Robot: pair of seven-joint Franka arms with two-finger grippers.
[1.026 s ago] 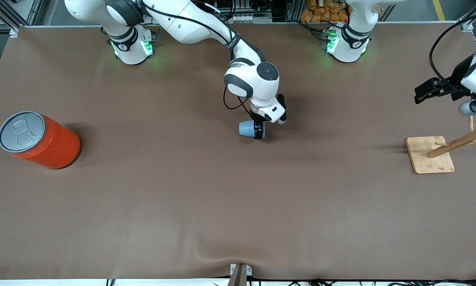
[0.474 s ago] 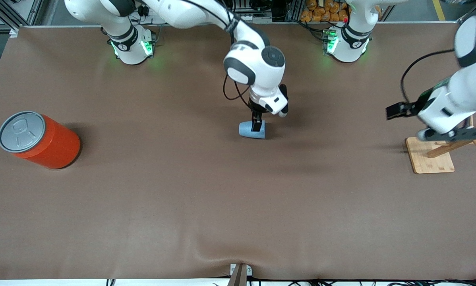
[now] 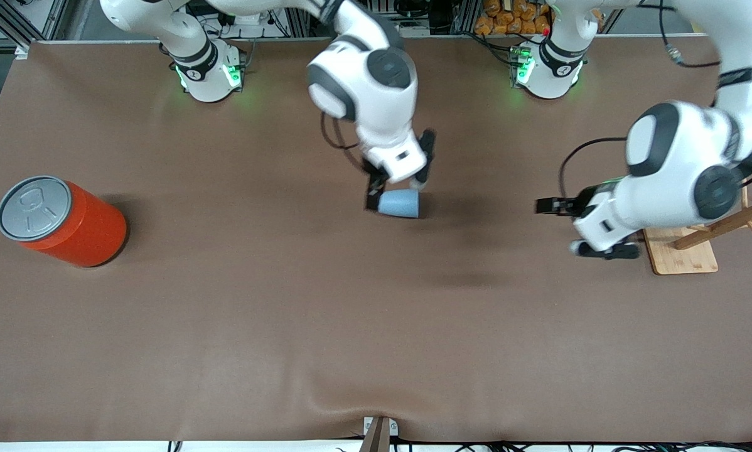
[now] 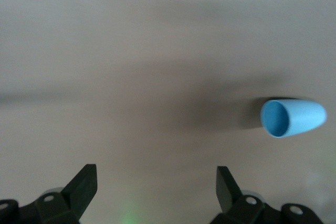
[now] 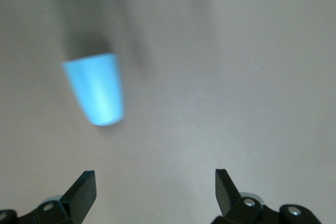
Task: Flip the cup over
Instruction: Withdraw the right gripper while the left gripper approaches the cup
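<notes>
While the cup (image 3: 399,204) lies on its side, untouched, the flip is not done. Right gripper (image 3: 393,188) rises spread, high above the cup; left gripper (image 3: 586,227), spread too, is well apart from it.

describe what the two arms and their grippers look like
Both arms are glossy white rounded shells with dark grey joint caps and black bands, loose black cables, and green lights at the bases. The right gripper and left gripper are black, with black wedge-tipped jaws.

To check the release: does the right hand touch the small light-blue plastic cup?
Apart. In the right wrist view the cup lies clear of the right hand.
</notes>
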